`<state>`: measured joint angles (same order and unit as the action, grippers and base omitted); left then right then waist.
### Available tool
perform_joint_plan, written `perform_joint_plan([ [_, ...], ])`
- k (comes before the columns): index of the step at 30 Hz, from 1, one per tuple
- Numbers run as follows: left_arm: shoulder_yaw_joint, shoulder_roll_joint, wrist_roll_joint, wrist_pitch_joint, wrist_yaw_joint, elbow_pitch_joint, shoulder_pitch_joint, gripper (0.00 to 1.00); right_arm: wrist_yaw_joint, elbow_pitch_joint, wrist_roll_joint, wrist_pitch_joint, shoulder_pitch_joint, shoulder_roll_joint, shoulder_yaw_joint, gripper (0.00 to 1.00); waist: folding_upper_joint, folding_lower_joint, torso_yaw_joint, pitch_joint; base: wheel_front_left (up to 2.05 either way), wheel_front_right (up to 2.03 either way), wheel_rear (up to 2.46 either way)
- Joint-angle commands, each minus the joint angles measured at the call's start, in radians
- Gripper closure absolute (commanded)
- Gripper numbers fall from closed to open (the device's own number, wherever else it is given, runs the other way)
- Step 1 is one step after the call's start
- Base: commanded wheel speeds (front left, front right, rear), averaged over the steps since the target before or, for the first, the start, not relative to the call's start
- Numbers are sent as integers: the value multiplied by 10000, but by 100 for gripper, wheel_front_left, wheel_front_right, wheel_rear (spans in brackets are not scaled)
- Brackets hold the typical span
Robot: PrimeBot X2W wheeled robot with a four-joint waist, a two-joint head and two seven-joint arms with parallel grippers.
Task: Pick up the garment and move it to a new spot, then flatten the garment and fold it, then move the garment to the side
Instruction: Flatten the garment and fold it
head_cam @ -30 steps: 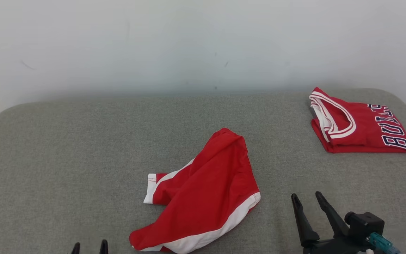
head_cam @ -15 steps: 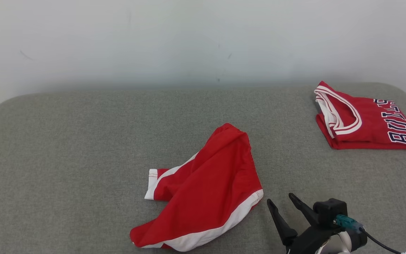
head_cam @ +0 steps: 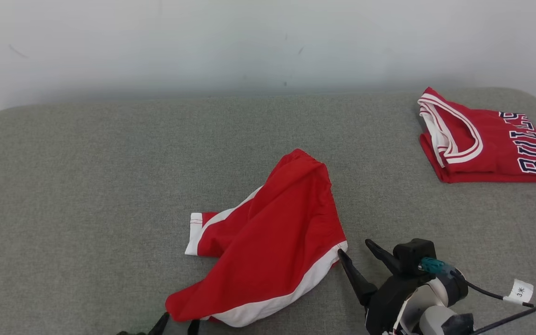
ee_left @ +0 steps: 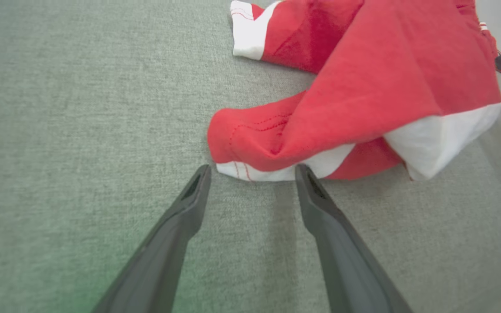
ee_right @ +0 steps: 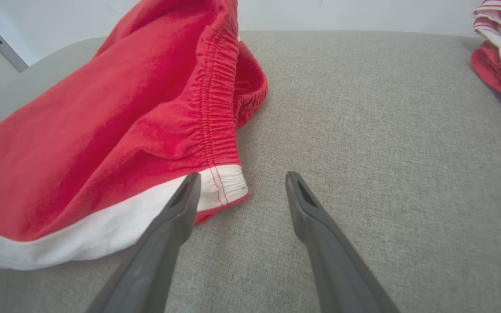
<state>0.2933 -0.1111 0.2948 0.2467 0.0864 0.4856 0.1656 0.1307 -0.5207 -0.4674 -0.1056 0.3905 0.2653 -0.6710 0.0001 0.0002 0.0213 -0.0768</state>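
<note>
Head view is showing the red shorts (head_cam: pixel 272 237) lying crumpled near the middle of the grey padded table (head_cam: pixel 86 186), toward its near edge, with one leg tucked under the other. Both pairs of jaws are standing spread wide, gripping nothing. The left jaws are pointing at the near-left hem corner, tips just beside the white trim. The right jaws are straddling the white corner below the elastic waistband (ee_right: pixel 215 108), one finger (ee_right: pixel 181 204) overlapping it and the other over bare table. I judge they are lining up on two far-apart corners so the cloth lifts spread rather than bunched. A folded red jersey (head_cam: pixel 482 144) is lying well apart at the far right, probably set aside. No container is taking part; the table is carrying both garments.
</note>
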Motion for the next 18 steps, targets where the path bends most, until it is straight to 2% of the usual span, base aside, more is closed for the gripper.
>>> perform_joint_plan([
  [1,22,16,-114,38,14,70,103,0,0,-62,-40,-21,104,19,-80,0,-1,-2,7,-73,0,0,0],
  [7,268,99,-140,112,173,618,685,0,0,-791,-575,19,768,-8,-880,0,-1,-2,-81,-284,0,0,0],
  [8,311,117,-152,119,172,719,769,0,0,-887,-655,5,865,-17,-1008,18,-1,-2,-106,-308,0,0,0],
  [9,330,143,-112,135,188,784,857,53,0,-938,-759,-112,967,-43,-1116,85,-1,-2,-127,-323,0,0,0],
  [10,356,161,-81,147,212,854,916,93,0,-985,-863,-200,1047,-55,-1201,100,-1,-2,-142,-334,0,0,0],
  [11,388,165,-85,147,232,923,966,100,0,-1051,-943,-278,1100,-52,-1296,100,-1,-2,-147,-339,0,0,0],
  [18,280,175,-10,182,244,856,685,100,0,-1120,-1650,-955,1124,72,-1730,100,-1,-2,-79,-85,0,0,0],
])
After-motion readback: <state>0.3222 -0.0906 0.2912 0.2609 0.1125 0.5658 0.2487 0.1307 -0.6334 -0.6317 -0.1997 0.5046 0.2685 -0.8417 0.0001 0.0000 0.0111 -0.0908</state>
